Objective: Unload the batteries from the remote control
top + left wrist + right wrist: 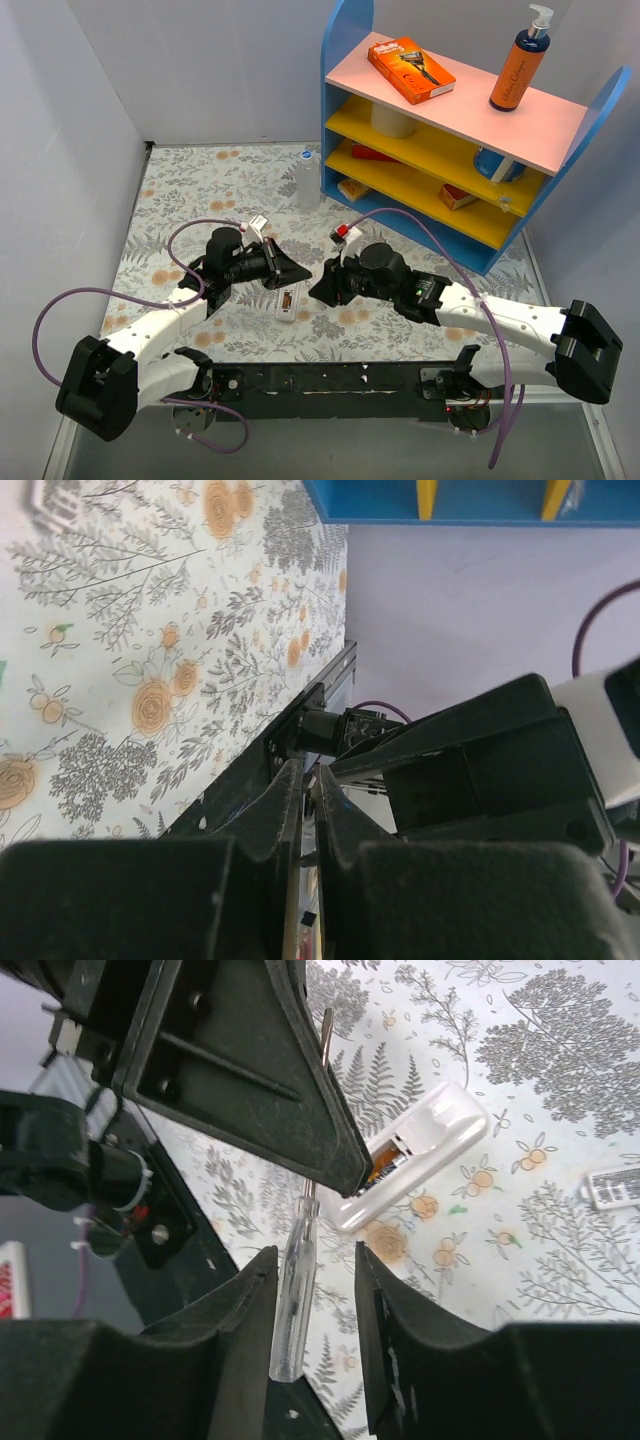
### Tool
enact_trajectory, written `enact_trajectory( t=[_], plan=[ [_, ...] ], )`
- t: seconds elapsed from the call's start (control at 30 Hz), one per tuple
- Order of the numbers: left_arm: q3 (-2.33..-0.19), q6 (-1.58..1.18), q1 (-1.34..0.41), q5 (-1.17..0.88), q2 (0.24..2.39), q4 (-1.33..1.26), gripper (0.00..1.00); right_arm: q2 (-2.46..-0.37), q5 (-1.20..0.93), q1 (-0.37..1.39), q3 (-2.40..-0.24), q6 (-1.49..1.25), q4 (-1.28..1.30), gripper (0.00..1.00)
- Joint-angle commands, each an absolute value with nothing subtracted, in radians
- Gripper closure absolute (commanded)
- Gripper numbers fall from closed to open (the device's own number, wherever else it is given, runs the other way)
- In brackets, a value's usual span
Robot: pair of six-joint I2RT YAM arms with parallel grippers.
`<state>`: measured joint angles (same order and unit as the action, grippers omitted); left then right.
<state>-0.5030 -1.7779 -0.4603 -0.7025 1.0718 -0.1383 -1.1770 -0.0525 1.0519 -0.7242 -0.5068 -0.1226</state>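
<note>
The remote control (435, 1135) lies flat on the desk (170, 200) between both arms. Its orange-brown recess (385, 1160) faces up, but the batteries are too small to make out. It is probably light, stiff and slick, so pin its closed end. The left fingers (268, 820) narrowly pinch a screwdriver (290, 1310). The right fingers (240, 1340) stand apart around its handle.

top view: high behind the arm bases, looking down and forward over the whole counter (190, 180) to the shelf (470, 125).
left wrist view: very near, rolled sideways, along the left end effector (308, 795) across the counter.
right wrist view: near, down past the right end effector (315, 1280) onto the remote control (420, 1150).
shared: flowered counter in all three; each wrist view catches the other end effector.
</note>
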Motion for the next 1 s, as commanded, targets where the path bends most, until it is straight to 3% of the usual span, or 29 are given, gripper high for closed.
enact_trajectory(
  t=[0.0,0.1,0.2,0.37,0.4,0.43,0.5,0.53,0.57,0.63,0.67,0.77,0.97],
  plan=[
    [-0.537,-1.818,-0.465,-0.617,1.074,-0.026,1.0,-1.17,0.029,1.095,-0.727,-0.368,-0.086,0.55],
    [-0.549,-1.825,-0.466,-0.601,1.08,-0.006,1.0,-1.198,0.113,1.133,-0.756,-0.333,-0.026,0.57],
    [-0.558,-1.827,-0.466,-0.588,1.091,0.031,1.0,-1.218,0.196,1.17,-0.793,-0.315,0.024,0.65],
    [-0.558,-1.847,-0.465,-0.574,1.092,0.048,1.0,-1.23,0.25,1.207,-0.802,-0.308,0.023,0.66],
    [-0.558,-1.848,-0.466,-0.571,1.095,0.051,1.0,-1.23,0.274,1.218,-0.799,-0.307,0.021,0.87],
    [-0.561,-1.847,-0.465,-0.566,1.095,0.058,1.0,-1.224,0.287,1.224,-0.795,-0.307,0.014,0.98],
    [-0.572,-1.83,-0.465,-0.555,1.098,0.093,1.0,-1.197,0.31,1.235,-0.772,-0.31,0.009,0.99],
    [-0.575,-1.824,-0.465,-0.548,1.098,0.103,0.97,-1.186,0.31,1.236,-0.764,-0.316,-0.024,0.99],
    [-0.58,-1.819,-0.465,-0.546,1.1,0.123,0.83,-1.171,0.316,1.238,-0.756,-0.325,-0.028,0.99],
    [-0.615,-1.787,-0.465,-0.526,1.107,0.156,0.51,-1.137,0.311,1.236,-0.746,-0.339,-0.029,0.99],
    [-0.639,-1.77,-0.465,-0.514,1.112,0.217,0.26,-1.131,0.316,1.236,-0.752,-0.345,-0.002,0.99],
    [-0.764,-1.651,-0.465,-0.415,1.143,0.386,0.16,-1.126,0.324,1.226,-0.779,-0.374,0.131,0.99],
    [-0.963,-1.453,-0.46,-0.175,1.284,0.619,0.17,-1.109,0.264,1.204,-0.781,-0.416,0.245,0.99]
  ],
)
